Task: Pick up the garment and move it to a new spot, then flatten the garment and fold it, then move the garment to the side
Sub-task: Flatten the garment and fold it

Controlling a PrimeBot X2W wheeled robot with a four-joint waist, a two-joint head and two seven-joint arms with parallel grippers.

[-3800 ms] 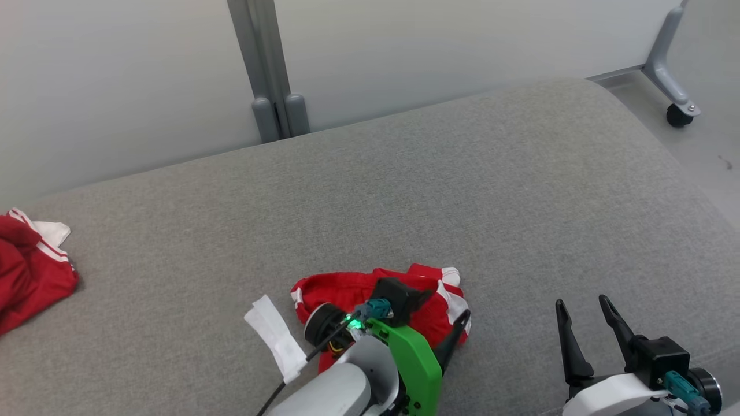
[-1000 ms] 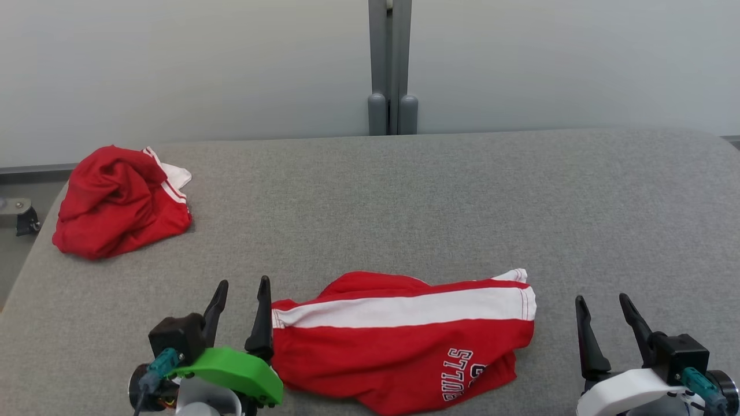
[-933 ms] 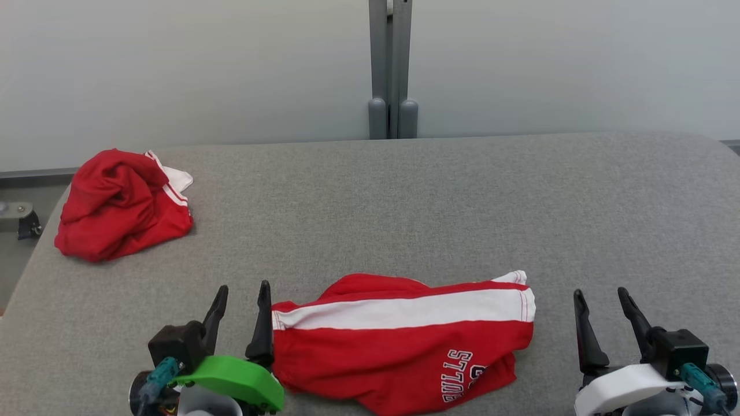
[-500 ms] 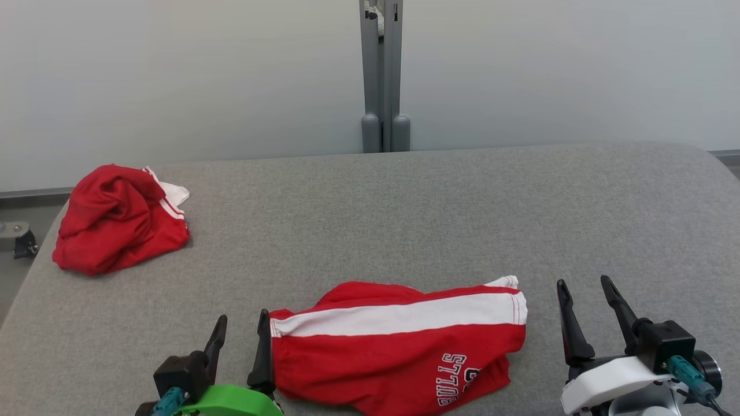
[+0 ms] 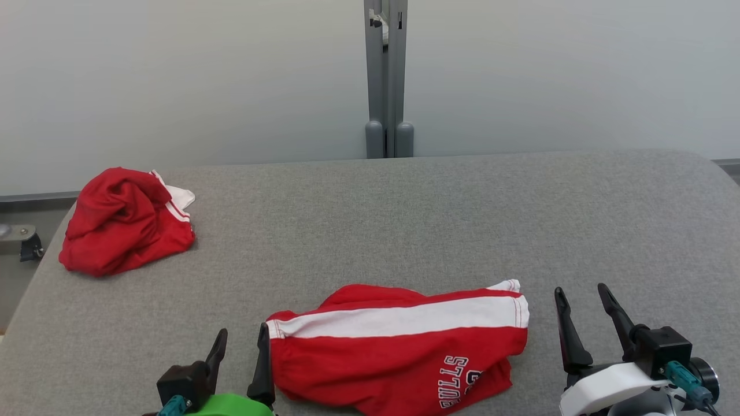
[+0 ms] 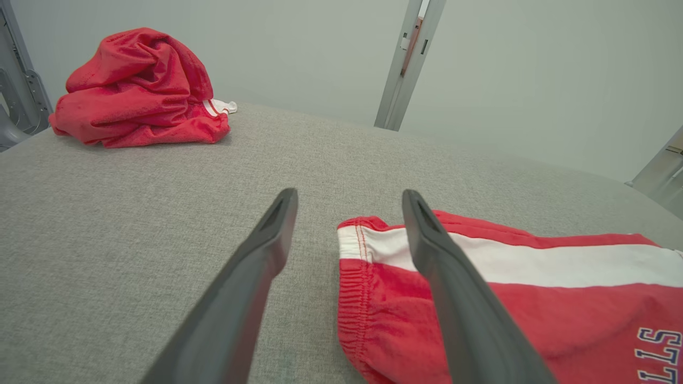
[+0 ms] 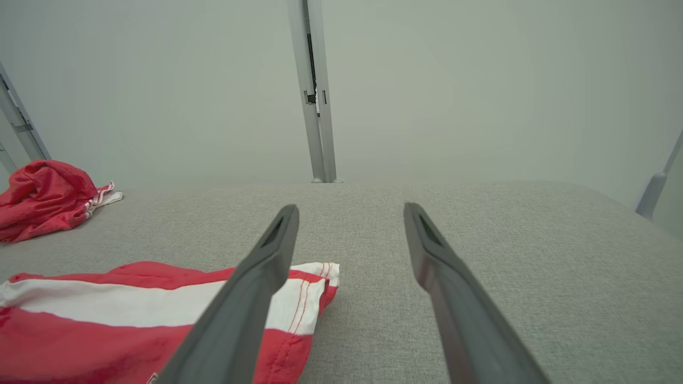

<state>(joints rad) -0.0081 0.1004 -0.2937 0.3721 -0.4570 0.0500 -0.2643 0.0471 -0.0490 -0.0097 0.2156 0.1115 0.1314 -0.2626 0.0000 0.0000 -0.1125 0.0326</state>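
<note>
- Left tool (image 5: 243, 330): spread open, nothing in it, sitting low at the worktop's (image 5: 404, 219) near edge, right beside the waistband end of the shorts (image 5: 399, 346).
- Right tool (image 5: 580, 289): also open and empty, just off the hem end.
- The shorts lie between them, long axis running left-right along the near edge. Left arm looks slightly nearer, I'd say.
- Another red bundle (image 5: 124, 219) sits by the far left corner, well apart.
</note>
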